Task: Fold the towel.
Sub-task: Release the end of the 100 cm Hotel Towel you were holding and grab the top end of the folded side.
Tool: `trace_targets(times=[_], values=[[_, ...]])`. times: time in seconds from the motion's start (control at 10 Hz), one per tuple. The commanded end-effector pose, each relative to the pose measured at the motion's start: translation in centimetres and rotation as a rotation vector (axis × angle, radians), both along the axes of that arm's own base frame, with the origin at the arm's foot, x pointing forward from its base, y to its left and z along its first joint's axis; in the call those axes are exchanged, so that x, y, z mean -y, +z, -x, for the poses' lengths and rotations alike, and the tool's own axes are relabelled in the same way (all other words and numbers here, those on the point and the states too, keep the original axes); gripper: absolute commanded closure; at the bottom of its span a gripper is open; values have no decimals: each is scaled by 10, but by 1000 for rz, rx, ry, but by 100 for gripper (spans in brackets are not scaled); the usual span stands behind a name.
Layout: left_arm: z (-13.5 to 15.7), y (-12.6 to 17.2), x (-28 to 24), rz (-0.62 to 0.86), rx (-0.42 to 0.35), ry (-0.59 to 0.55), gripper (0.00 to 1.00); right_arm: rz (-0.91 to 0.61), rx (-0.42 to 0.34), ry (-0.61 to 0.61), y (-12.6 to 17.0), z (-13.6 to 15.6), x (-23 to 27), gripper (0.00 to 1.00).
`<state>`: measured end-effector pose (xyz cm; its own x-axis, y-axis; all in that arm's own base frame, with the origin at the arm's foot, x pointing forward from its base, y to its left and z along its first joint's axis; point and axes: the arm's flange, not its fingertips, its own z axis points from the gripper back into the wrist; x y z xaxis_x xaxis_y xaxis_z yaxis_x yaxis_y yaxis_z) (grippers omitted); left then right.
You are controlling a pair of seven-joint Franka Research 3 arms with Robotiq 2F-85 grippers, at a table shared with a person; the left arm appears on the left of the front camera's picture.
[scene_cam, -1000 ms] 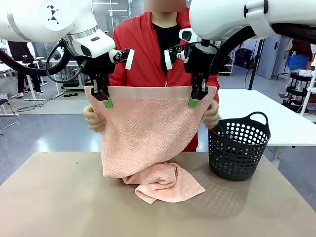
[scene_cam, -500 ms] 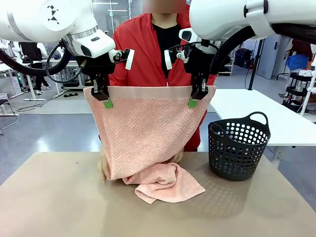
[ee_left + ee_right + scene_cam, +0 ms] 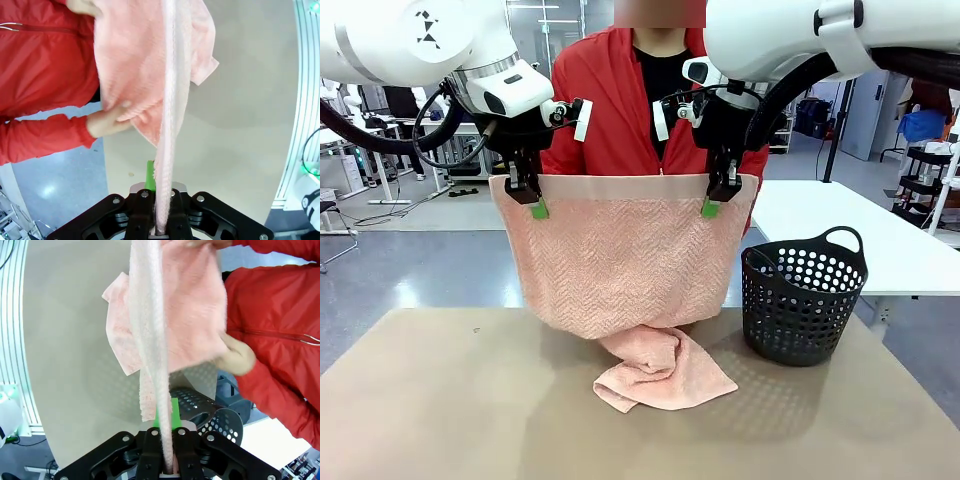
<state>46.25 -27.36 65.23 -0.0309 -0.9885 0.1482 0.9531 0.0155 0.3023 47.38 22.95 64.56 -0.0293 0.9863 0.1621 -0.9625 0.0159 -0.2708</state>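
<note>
The salmon-pink towel (image 3: 620,255) hangs by its top hem between both arms, above the tan table (image 3: 440,400). My left gripper (image 3: 530,196) is shut on the top left corner, and my right gripper (image 3: 718,194) is shut on the top right corner. The towel's lower end lies bunched on the table (image 3: 660,370). Behind the cloth, a person in a red jacket (image 3: 620,110) lifts its far side with a hand (image 3: 107,121); the other hand (image 3: 239,356) is also under the fabric. In each wrist view the towel's edge (image 3: 167,150) (image 3: 157,390) runs up from between my fingers.
A dark perforated basket (image 3: 802,300) with handles stands on the table to the right of the towel. A white table (image 3: 860,240) sits behind it. The near half of the tan table is bare.
The person's hands moved from the towel's sides down behind it, then raised the lower part, so the hanging sheet now ends higher. Both grippers held still.
</note>
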Motion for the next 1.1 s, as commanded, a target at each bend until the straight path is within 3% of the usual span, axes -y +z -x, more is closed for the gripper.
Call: trace_targets(times=[0.0,1.0], values=[[-2,3,0,-15,14,1,100,12,12,2,1,-1,1,100],[-2,3,0,-15,14,1,100,12,12,2,1,-1,1,100]])
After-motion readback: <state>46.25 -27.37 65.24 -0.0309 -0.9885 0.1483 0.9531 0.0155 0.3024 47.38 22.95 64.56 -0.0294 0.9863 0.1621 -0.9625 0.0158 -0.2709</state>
